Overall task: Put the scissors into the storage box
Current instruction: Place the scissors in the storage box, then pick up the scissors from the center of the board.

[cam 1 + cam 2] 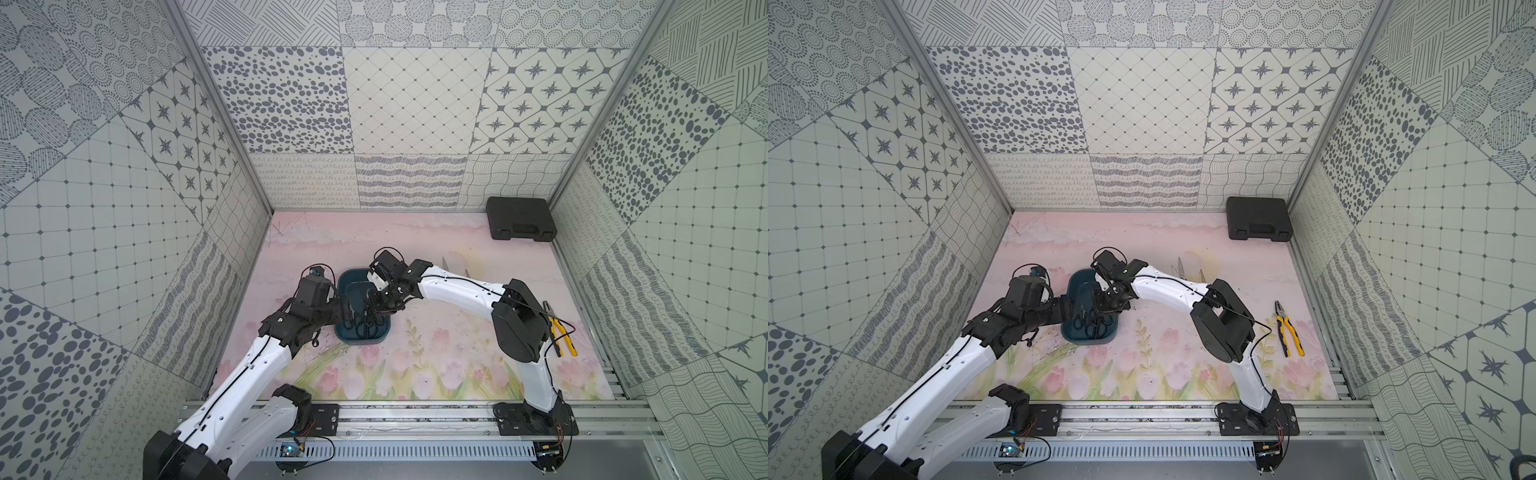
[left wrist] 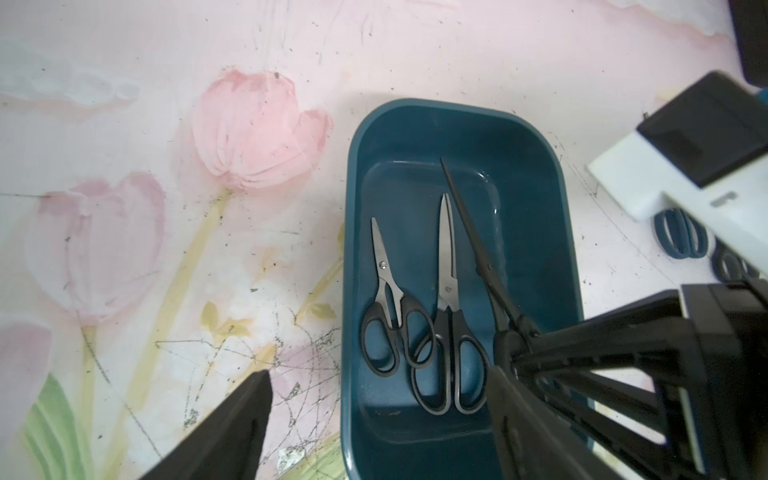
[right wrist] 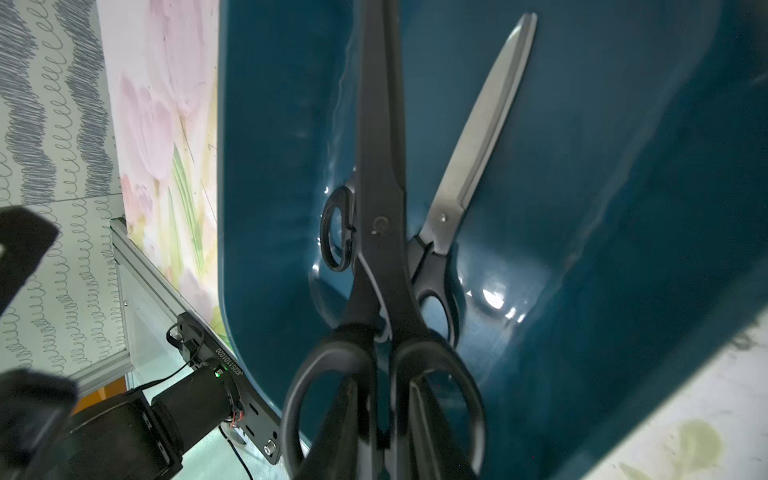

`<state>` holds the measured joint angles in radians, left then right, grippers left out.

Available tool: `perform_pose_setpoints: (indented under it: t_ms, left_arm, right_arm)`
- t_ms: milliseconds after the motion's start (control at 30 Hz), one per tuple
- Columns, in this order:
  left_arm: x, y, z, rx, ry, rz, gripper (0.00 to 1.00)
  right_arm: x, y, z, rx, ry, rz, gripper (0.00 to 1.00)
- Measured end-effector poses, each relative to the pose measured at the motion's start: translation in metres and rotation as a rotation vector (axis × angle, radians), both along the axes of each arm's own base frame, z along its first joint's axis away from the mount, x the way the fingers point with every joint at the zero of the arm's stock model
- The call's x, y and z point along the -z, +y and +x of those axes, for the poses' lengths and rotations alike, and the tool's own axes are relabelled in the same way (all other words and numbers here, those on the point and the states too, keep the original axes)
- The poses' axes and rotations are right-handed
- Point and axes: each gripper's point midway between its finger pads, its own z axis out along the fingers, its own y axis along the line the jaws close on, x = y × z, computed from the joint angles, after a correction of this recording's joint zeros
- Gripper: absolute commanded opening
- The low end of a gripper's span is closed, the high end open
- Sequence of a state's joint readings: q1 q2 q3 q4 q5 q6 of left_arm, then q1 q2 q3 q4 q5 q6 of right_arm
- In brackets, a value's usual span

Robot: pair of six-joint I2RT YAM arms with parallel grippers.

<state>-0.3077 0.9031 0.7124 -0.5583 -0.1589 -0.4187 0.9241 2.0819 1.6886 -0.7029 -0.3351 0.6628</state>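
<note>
Black-handled large scissors (image 3: 382,216) are clamped by their loops in the right gripper (image 3: 384,419) — the blades slant down into the teal storage box (image 2: 361,174). Left gripper (image 2: 378,374) is spread wide, empty, one finger (image 2: 523,424) over the box, one over the mat (image 2: 166,83). Inside lie a small pair (image 2: 384,266) and a medium pair (image 2: 448,291), flat; the blue-handled pair (image 2: 681,239) lies outside on the mat.

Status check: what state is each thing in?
storage box: holds small scissors and larger scissors, flat
third scissors: blades closed, held over box
right gripper: shut on third scissors
left gripper: open, empty
blue-handled scissors: on table
fifth scissors: beside them, mostly hidden
black case: shut
pliers: on table
</note>
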Motion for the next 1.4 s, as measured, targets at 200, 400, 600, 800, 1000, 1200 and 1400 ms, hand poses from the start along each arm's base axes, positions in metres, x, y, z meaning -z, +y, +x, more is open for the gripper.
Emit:
perform_pose_setpoints:
  t_ms: [200, 400, 600, 800, 1000, 1200, 1400]
  left_arm:
    - [-0.005, 0.008, -0.004, -0.030, -0.025, 0.013, 0.87]
    - [-0.006, 0.010, -0.006, -0.038, -0.024, 0.023, 0.87]
    - [-0.022, 0.011, -0.004, -0.039, -0.067, 0.018, 0.86]
    - [-0.043, -0.019, 0.004, 0.075, -0.134, -0.105, 0.87]
    - [-0.071, -0.129, 0.006, 0.471, -0.144, -0.231, 0.94]
    - [-0.069, -0.265, -0.029, 0.938, -0.085, -0.234, 0.94]
    - [-0.038, -0.314, -0.049, 1.110, -0.030, -0.235, 0.96]
  right_arm:
    - [-0.001, 0.014, 0.005, 0.014, 0.018, 0.033, 0.51]
    - [-0.011, 0.019, 0.009, 0.003, -0.007, 0.057, 0.53]
    - [-0.034, 0.008, 0.019, -0.033, -0.131, 0.073, 0.53]
    - [-0.110, -0.086, 0.058, 0.108, -0.430, 0.084, 0.51]
    - [-0.112, -0.233, 0.149, 0.423, -0.498, -0.032, 0.57]
    - [-0.018, -0.271, 0.153, 0.359, -0.272, -0.279, 0.55]
    - [0.020, -0.264, 0.140, 0.278, -0.159, -0.367, 0.53]
